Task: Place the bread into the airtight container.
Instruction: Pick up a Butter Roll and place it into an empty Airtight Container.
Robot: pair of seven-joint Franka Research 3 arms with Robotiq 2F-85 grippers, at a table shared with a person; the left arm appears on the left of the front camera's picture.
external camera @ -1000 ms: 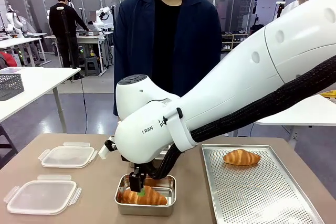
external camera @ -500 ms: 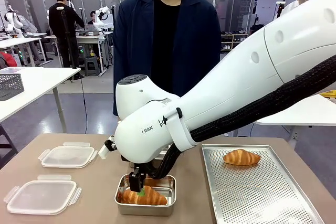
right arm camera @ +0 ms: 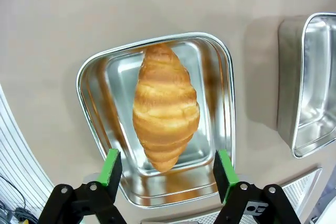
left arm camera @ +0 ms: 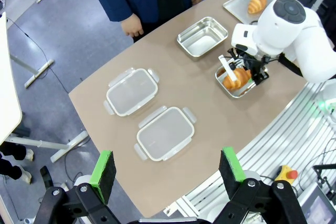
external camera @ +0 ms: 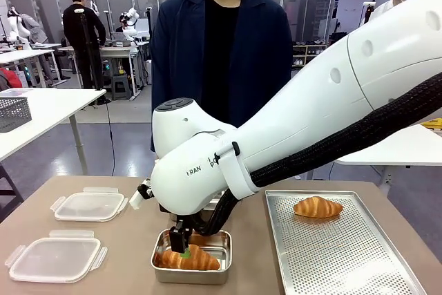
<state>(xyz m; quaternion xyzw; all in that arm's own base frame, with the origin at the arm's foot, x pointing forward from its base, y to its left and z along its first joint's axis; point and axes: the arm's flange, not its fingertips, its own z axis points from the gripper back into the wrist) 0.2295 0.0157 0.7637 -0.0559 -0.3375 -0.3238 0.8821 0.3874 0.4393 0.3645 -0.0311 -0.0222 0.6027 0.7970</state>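
A golden croissant (right arm camera: pixel 165 111) lies lengthwise in a small steel container (right arm camera: pixel 84 77) near the table's front edge. My right gripper (right arm camera: pixel 167 169) hangs open just above it, its green pads (right arm camera: pixel 111 167) standing wider than the bread and clear of it. From the front, the right gripper (external camera: pixel 181 243) dips into the same steel container (external camera: pixel 190 276) over the croissant (external camera: pixel 197 260). A second croissant (external camera: pixel 317 206) rests on the perforated metal tray (external camera: pixel 345 260) at the right. My left gripper (left arm camera: pixel 167 169) is open, high above the table, with nothing in it.
Two clear plastic lids (external camera: pixel 88 205) (external camera: pixel 55 259) lie at the table's left. An empty second steel container (left arm camera: pixel 202 36) (right arm camera: pixel 310 87) sits behind the filled one. A person in a dark jacket (external camera: pixel 221 46) stands at the far side. My right arm (external camera: pixel 311 115) spans the middle.
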